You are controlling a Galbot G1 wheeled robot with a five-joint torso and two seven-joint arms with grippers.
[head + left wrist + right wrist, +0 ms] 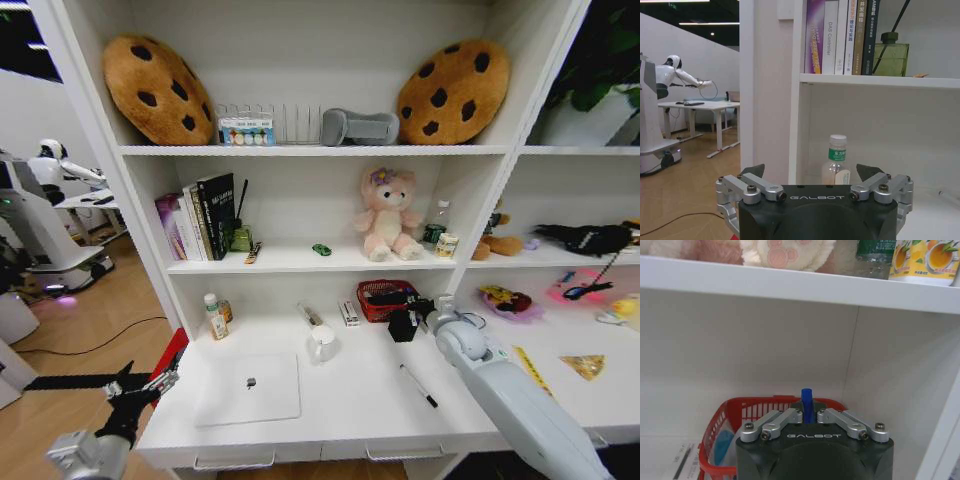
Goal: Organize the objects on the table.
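The right gripper (808, 412) holds a blue-capped marker (806, 401) upright above the red basket (720, 432), left gripper (810, 175) spread.

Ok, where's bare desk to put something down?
Free: desk between laptop and black-capped marker. Crowded: back, around mug, red basket and right gripper holding the blue-capped marker.

Cookie cushions (160, 88) up top, pink bear (385, 216) (mid shelf), red basket (378, 300) below
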